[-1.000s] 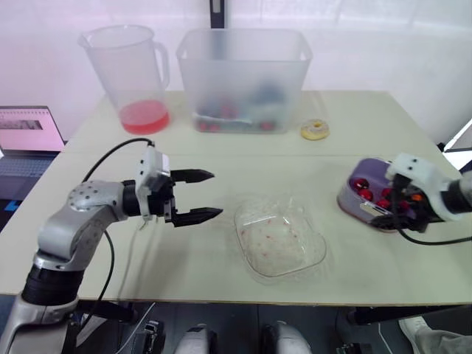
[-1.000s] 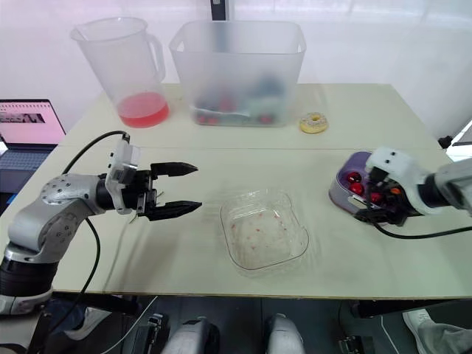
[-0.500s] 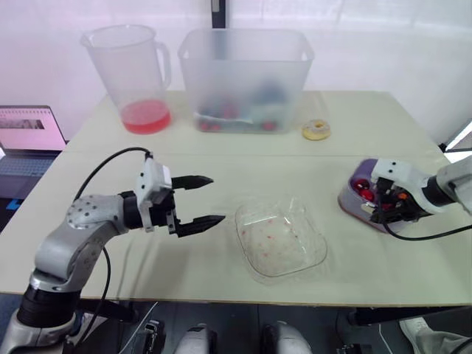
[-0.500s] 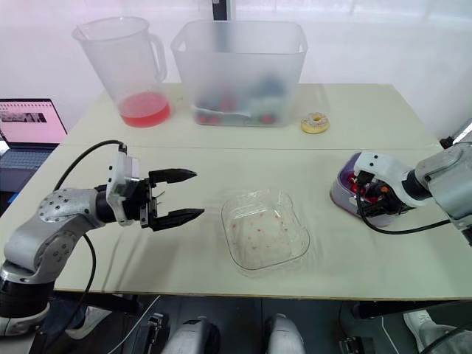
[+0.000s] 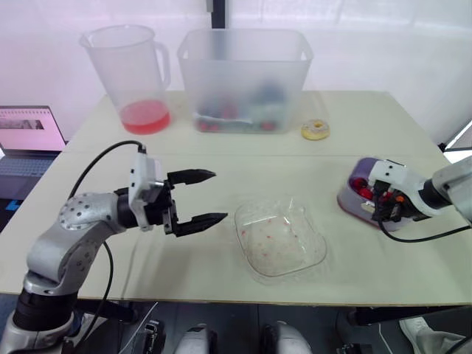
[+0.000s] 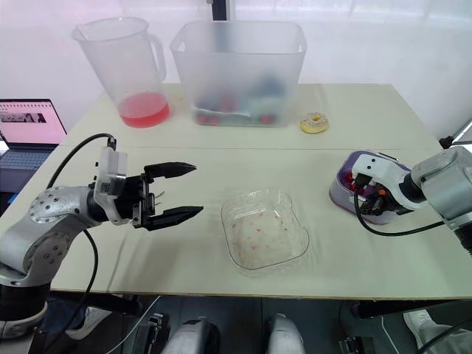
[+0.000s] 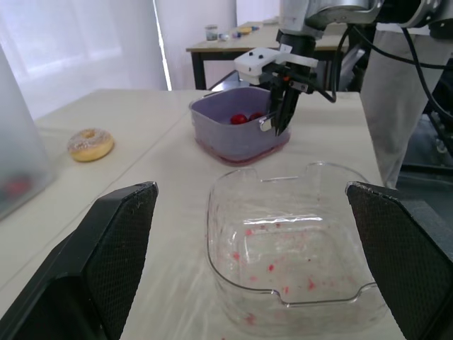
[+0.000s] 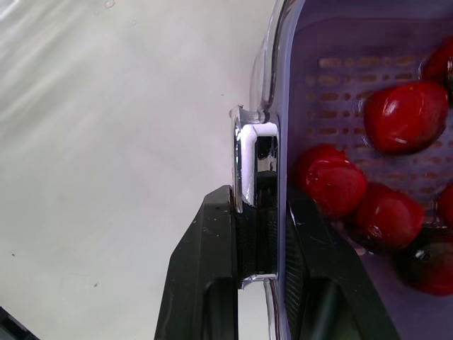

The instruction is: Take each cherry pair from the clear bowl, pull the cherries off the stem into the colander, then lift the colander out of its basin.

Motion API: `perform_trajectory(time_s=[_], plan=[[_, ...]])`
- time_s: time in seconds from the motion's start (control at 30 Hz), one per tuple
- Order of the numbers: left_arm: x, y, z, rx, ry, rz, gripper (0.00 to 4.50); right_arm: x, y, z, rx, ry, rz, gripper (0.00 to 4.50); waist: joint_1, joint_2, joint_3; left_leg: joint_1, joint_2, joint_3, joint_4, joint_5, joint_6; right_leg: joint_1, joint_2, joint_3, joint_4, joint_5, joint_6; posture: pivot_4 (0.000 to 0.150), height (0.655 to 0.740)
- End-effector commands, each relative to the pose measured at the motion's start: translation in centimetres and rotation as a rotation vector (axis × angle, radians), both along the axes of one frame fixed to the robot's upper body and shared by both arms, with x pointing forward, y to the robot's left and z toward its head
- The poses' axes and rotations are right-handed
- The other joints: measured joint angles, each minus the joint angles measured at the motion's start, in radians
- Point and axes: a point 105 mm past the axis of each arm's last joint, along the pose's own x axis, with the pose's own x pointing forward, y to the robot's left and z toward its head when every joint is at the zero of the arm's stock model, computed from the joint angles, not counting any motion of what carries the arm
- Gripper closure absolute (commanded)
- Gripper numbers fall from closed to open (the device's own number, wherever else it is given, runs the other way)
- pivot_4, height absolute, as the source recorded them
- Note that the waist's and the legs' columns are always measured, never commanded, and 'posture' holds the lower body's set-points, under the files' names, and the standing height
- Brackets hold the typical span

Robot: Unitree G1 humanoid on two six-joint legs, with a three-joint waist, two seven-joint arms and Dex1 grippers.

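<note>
The purple colander sits in its basin at the table's right, with several red cherries inside. My right gripper is shut on the colander's near wall, one finger outside and the other inside, with the basin's clear rim pinched between them too. The clear bowl lies mid-table near the front edge and holds only red specks. My left gripper hovers just left of the bowl, open, with nothing between its fingers.
At the back stand a pitcher with red liquid and a frosted bin. A doughnut lies behind the colander. A laptop sits off the table's left side.
My right gripper's fingers have closed onto the colander's wall. The left arm has drawn back slightly to the left, still open.
</note>
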Motion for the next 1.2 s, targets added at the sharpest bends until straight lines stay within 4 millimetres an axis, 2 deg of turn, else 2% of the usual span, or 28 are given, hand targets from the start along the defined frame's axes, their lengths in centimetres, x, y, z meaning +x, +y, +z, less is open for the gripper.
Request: perform_trajectory(time_s=[0.03,0.37,0.5,0.63,1.0,1.2], plan=[[-0.5,0.0,1.1,-0.015,-0.058,-0.009,0.0,0.1,0.2,1.9,0.015,-0.06,-0.007,4.27,0.0,0.0,0.0,0.0,0.0,0.0,0.0,0.0,0.0,0.0,0.0,0.0,0.0,0.0,0.0,0.15,0.6886],[0.0,-0.6,1.0,-0.001,-0.064,-0.038,0.0,-0.7,2.0,4.3,0.07,-0.096,0.003,4.27,0.0,0.0,0.0,0.0,0.0,0.0,0.0,0.0,0.0,0.0,0.0,0.0,0.0,0.0,0.0,0.15,0.6886],[0.5,-0.6,2.0,-0.027,-0.091,-0.036,0.0,-1.4,2.6,5.4,0.077,-0.116,-0.011,4.27,0.0,0.0,0.0,0.0,0.0,0.0,0.0,0.0,0.0,0.0,0.0,0.0,0.0,0.0,0.0,0.15,0.6886],[0.6,-1.0,2.1,-0.029,-0.097,-0.056,0.0,-1.9,2.4,6.0,0.06,-0.13,-0.026,4.27,0.0,0.0,0.0,0.0,0.0,0.0,0.0,0.0,0.0,0.0,0.001,0.0,0.0,0.0,0.0,0.15,0.6886],[1.1,-1.6,1.9,-0.027,-0.098,-0.08,0.0,-2.6,2.1,9.3,0.079,-0.21,-0.039,4.27,0.0,0.0,0.0,0.0,0.0,0.0,0.0,0.0,0.0,0.0,0.0,0.0,0.0,0.0,0.0,0.15,0.6886],[1.5,-1.6,2.2,-0.027,-0.105,-0.083,0.0,-2.6,2.1,9.6,0.133,-0.22,-0.059,4.27,0.001,0.0,0.0,0.0,-0.001,0.0,0.0,0.0,0.0,0.0,0.0,0.0,0.0,0.0,0.0,0.15,0.6886]])
